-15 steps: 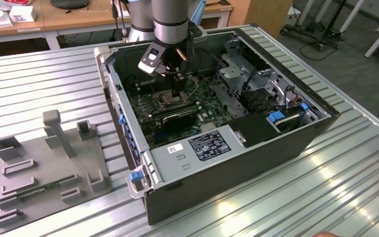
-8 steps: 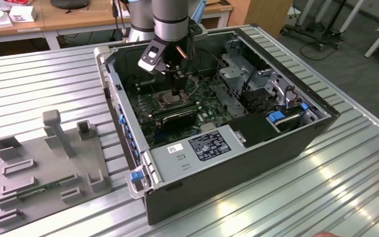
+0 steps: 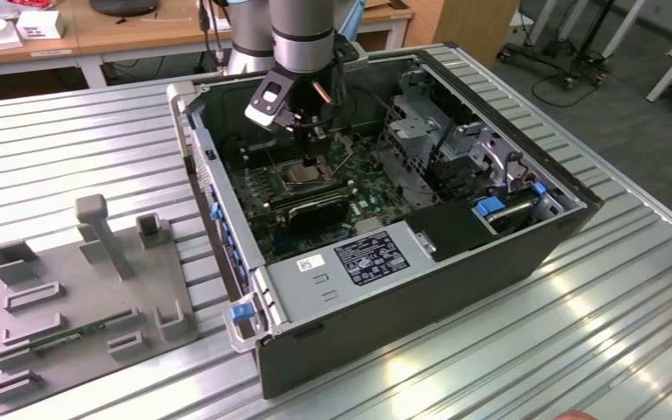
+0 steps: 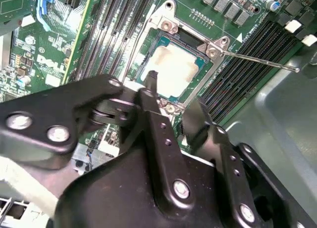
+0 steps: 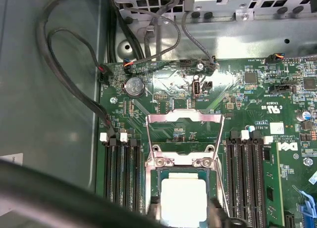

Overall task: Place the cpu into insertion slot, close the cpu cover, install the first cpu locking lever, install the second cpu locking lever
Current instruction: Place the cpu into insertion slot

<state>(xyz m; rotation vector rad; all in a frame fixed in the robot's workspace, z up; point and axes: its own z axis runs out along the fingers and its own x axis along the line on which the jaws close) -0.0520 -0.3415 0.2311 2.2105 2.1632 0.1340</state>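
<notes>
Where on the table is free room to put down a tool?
Bare table slats lie between the grey fixture and the computer case, and past the case on the exterior view's right. Inside the case, around the gripper, it is crowded.

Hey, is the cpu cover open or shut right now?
Open: in the first wrist view the cpu cover is flipped back, leaving the cpu bare.

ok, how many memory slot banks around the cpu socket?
2. One bank sits between the cpu and the bare case wall; the other bank flanks the cpu's opposite side. More may lie outside the frame.
</notes>
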